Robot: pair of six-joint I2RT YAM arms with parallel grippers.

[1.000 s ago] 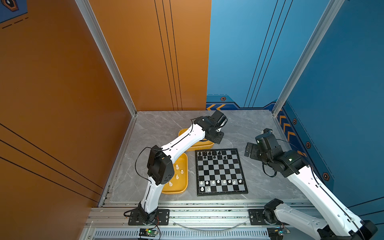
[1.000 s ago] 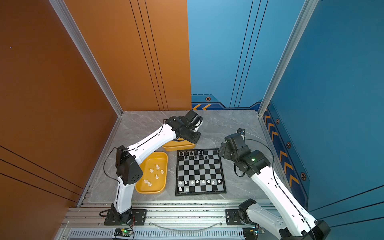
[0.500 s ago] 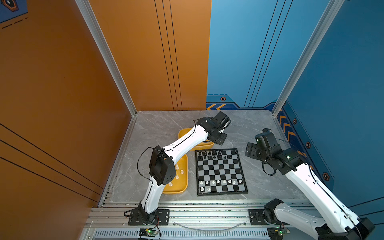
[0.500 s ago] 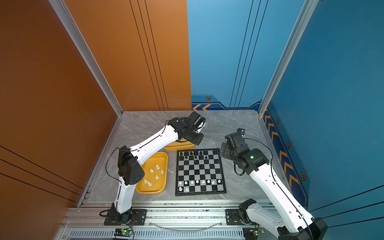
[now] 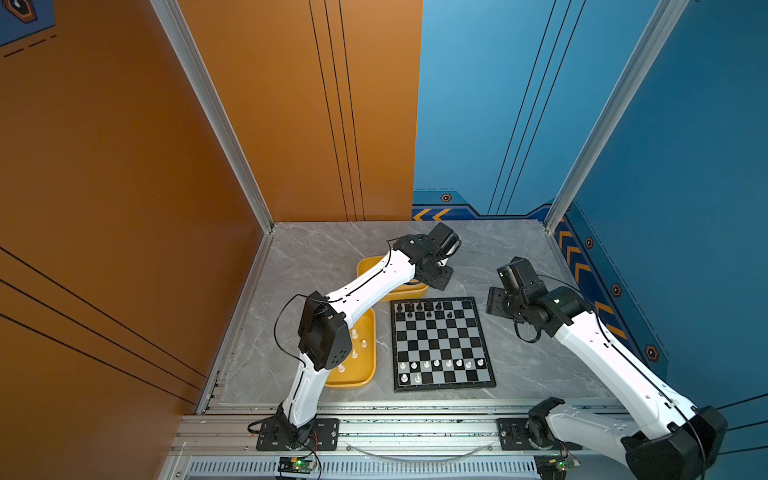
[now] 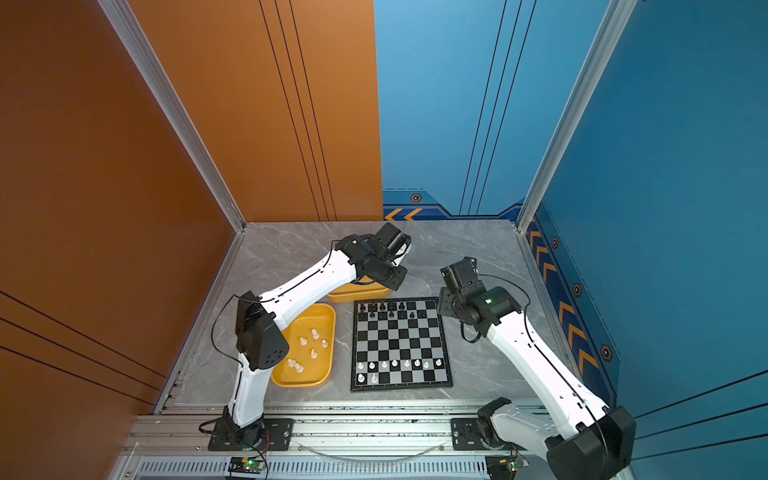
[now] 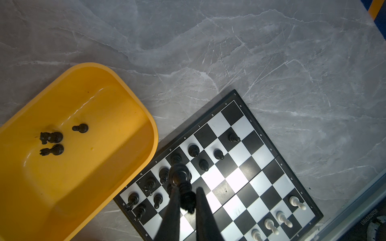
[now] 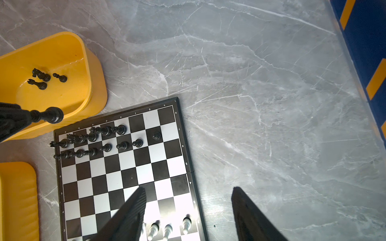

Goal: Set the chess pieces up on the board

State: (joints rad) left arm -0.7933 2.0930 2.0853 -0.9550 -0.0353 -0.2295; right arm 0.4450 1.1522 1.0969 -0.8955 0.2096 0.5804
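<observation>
My left claw point(image 7: 188, 198) is pinching a black piece point(image 7: 180, 176) by one end, over the far rows of the board point(image 7: 236, 179) and just beside the far yellow tray point(image 7: 94, 167) (three black men point(image 7: 80, 128) wait in it). My right claw point(image 8: 188, 188) hangs spread and empty by the board's right edge. The piece looks light, hard, slick and tippy; I'd grip its narrow waist, gently.

The board point(image 5: 440, 345) is checkered black and silver-grey with a thin black border, and it carries black pieces point(image 7: 194, 150) and white pieces point(image 5: 436, 364). The trays point(image 7: 104, 83) are plain yellow. The table point(image 7: 229, 52) is grey with pale marble veins.
</observation>
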